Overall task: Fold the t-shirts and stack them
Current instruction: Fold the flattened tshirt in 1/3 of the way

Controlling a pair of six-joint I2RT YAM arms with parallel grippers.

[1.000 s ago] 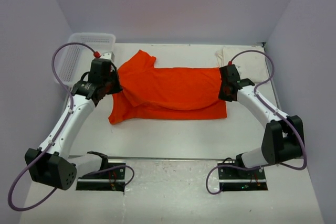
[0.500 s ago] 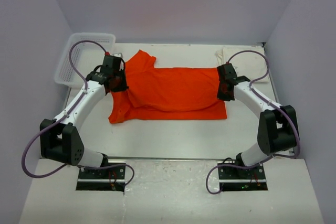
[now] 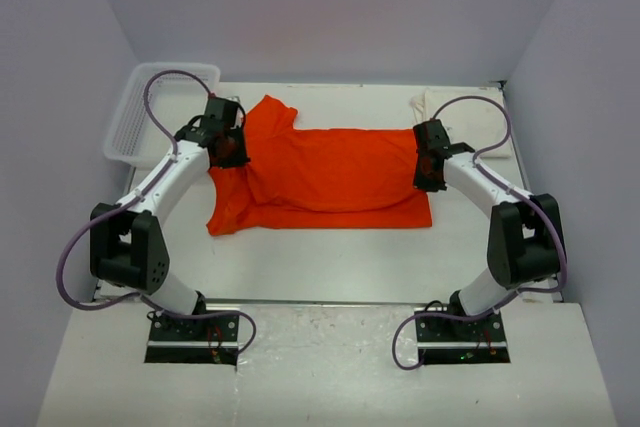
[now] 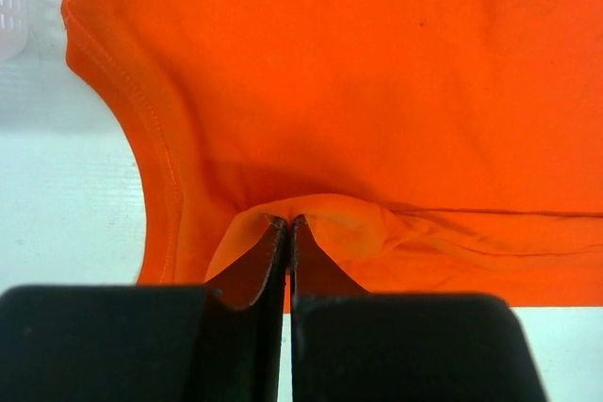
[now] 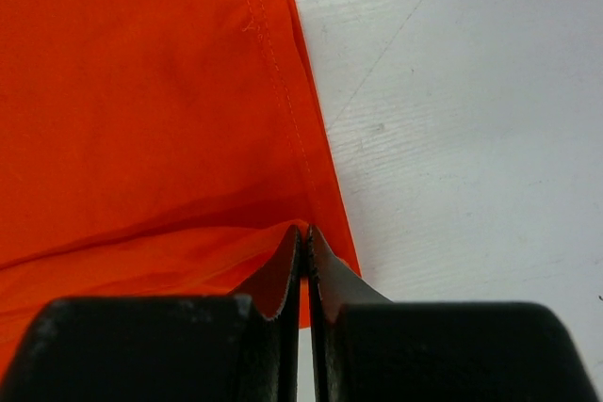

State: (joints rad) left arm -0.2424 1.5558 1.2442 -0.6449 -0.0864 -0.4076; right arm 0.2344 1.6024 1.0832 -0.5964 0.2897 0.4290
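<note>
The orange-red t-shirt (image 3: 330,172) lies across the middle of the table, its near long side turned over toward the far side. My left gripper (image 3: 230,147) is shut on a pinch of its cloth (image 4: 311,214) at the left, beside the sleeve hem. My right gripper (image 3: 428,169) is shut on the cloth (image 5: 188,251) at the shirt's right hem edge. The cream-white t-shirt (image 3: 470,117) lies flat at the back right, partly behind my right arm's cable.
A white lattice basket (image 3: 165,107) stands at the back left, close to my left arm. Grey walls close in the table on three sides. Bare white tabletop (image 5: 471,138) shows right of the shirt's hem.
My left gripper has moved lower and slightly right. My right gripper has barely moved.
</note>
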